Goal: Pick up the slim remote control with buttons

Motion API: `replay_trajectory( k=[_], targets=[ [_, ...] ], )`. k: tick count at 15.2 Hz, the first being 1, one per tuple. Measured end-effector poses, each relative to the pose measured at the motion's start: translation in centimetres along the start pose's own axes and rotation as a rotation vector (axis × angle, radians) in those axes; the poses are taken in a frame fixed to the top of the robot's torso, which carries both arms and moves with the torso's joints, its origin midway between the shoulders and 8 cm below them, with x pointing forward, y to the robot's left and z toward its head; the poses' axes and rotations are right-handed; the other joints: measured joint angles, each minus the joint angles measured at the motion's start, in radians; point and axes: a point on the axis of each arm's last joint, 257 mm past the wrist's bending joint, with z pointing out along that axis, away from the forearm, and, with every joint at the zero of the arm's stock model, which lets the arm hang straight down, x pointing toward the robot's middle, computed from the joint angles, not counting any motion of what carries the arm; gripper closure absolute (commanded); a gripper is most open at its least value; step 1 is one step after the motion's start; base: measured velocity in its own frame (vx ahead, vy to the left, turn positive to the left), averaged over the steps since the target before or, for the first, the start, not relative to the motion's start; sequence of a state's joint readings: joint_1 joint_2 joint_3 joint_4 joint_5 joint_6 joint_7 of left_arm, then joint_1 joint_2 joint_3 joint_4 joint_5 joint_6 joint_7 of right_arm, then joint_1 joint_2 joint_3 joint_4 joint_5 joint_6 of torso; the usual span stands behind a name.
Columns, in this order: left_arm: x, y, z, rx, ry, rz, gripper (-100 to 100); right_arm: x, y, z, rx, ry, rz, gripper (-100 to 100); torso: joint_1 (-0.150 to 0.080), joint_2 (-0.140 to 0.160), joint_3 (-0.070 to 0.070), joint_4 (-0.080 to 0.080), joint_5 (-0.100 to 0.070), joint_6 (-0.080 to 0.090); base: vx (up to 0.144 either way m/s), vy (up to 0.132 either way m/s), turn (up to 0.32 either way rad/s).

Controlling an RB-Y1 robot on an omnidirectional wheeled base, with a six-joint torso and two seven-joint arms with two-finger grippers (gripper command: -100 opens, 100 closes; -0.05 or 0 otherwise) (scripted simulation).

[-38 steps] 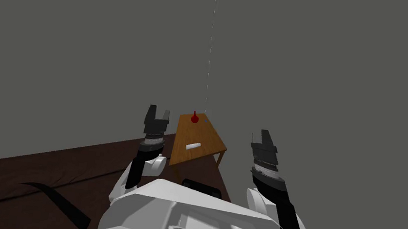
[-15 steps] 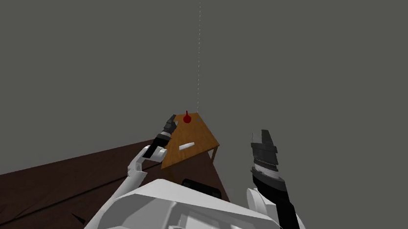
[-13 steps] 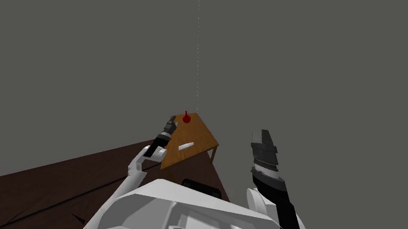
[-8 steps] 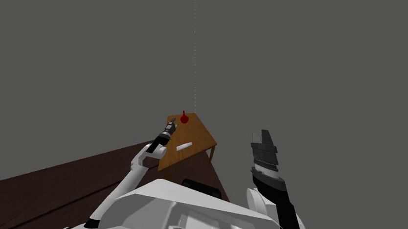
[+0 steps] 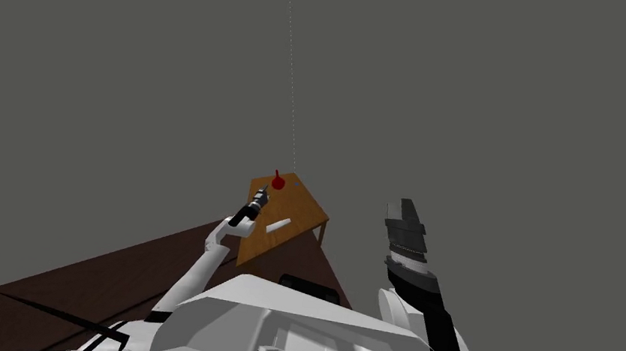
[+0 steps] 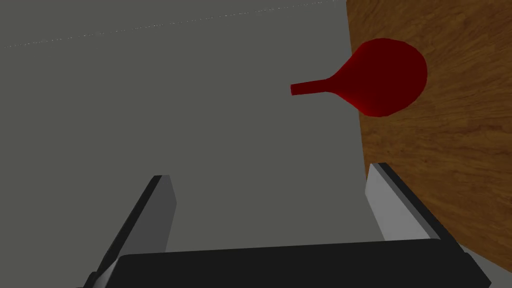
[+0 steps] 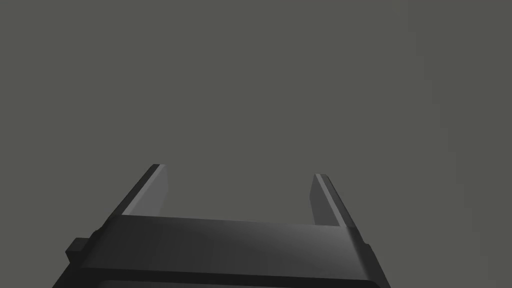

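Entry, reach phase. You had run the left arm [image 5: 218, 242] out from beside the chest. The left jaws then stood at the bench [image 5: 304, 200] edge just short of the red vase [image 5: 277, 181]. They were apart, with nothing between them. From the wrist camera, one finger [image 6: 387, 202] lay over the wooden top and the other hung past the edge, with the vase ahead of both.

The remote [image 5: 278, 224] lay flat on the bench, on the side of the vase nearer you and well apart from it. It was untouched.

Judgement: the reach had closed on the bench, but the jaws were aimed at the vase corner rather than at the remote. You would have needed to bring them back from the vase, across the top and down over the remote's narrow sides. The vase stood close enough to be knocked.

Against the earliest frame, the left jaws had gone from close and large to small and far out by the vase. The bench had slid leftward in the head view, which was your own base or torso turning. On the top, the remote and the vase kept their places. The right jaws had held raised and apart, well clear of the vase.
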State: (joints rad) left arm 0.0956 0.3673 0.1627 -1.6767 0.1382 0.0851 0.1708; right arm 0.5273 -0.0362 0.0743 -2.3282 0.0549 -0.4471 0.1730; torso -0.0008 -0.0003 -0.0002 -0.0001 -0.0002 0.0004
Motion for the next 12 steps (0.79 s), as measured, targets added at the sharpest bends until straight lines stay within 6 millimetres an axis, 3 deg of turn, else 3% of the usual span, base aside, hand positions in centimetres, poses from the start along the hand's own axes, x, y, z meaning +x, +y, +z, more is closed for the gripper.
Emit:
replay_trajectory(
  k=[4, 12],
  targets=[
    [-1.9, 4.1, 0.6, -0.109, -0.038, -0.027, -100, 0.0, 0.0, 0.0, 0.0, 0.0, 0.0, 0, 0.0, 0.0, 0.0, 0.0, 0.0, -0.001, 0.0, -0.013, -0.108],
    [-5.8, 9.8, 1.2, -0.31, -0.122, -0.099, -100, 0.0, 0.0, 0.0, 0.0, 0.0, 0.0, 0, 0.0, 0.0, 0.0, 0.0, 0.0, 0.0, 0.002, -0.012, -0.099]
  ],
)
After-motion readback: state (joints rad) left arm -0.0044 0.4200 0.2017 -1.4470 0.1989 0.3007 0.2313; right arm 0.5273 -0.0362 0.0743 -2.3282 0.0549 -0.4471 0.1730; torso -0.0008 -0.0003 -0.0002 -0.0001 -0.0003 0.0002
